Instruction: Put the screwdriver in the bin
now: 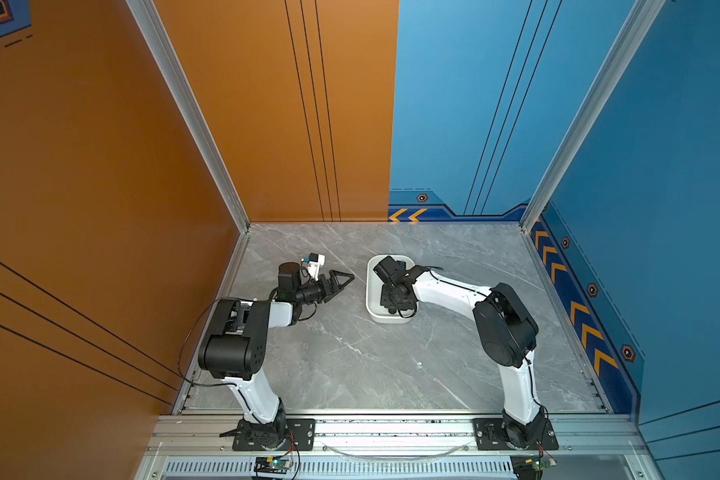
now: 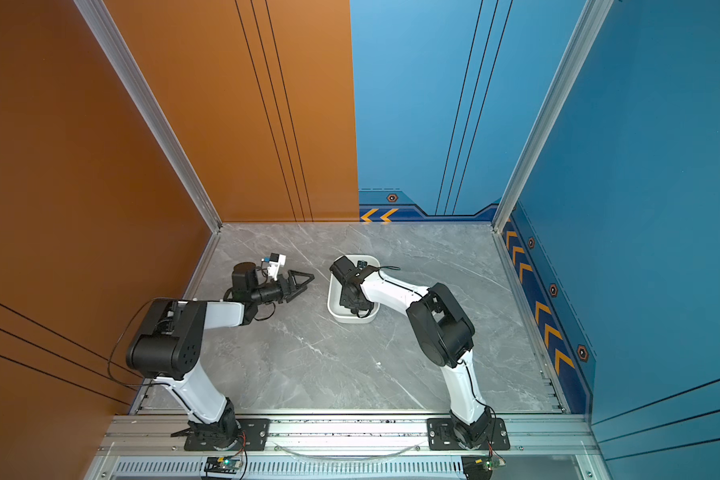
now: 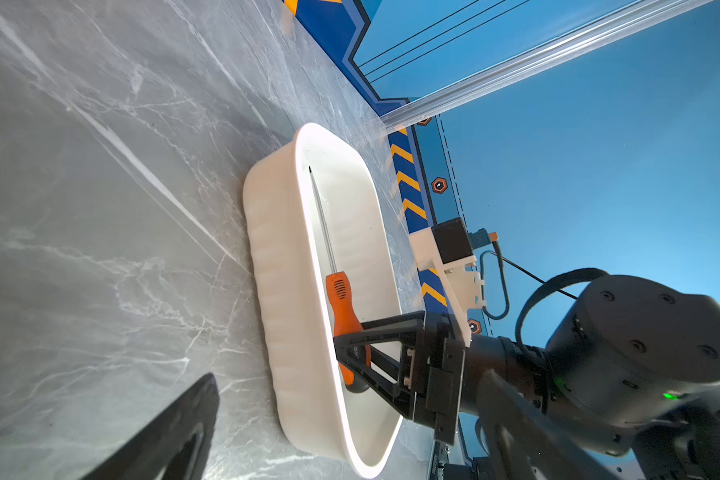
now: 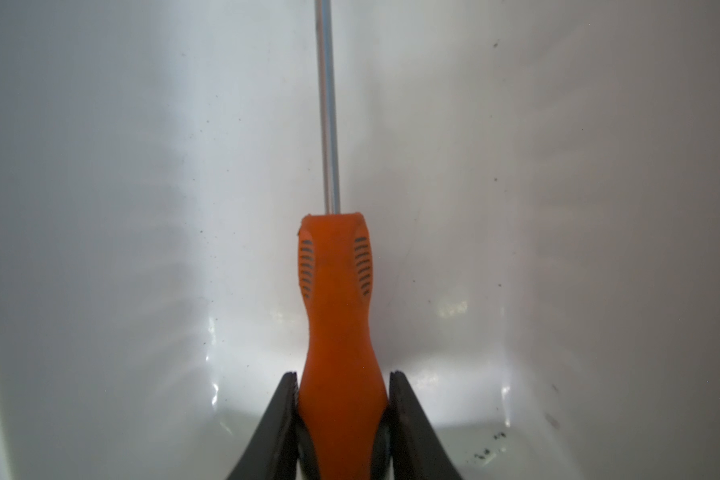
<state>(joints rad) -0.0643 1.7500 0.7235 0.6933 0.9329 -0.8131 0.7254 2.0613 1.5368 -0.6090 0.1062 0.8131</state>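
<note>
Right gripper [image 4: 342, 384] clamps ribbed orange screwdriver [image 4: 337, 299] inside smooth white bin [image 3: 267, 266].

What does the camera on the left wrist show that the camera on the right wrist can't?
Only the left wrist view shows the whole shallow white plastic bin on the grey marble table, plus the right arm reaching in.

Only the right wrist view shows the right gripper clamping the handle from both sides.

Both show the orange-handled, thin-shafted screwdriver inside the bin, gripped at its handle.

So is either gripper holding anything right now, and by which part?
The right gripper holds the screwdriver by the orange handle, near its butt end, inside the bin. The left gripper holds nothing.
</note>
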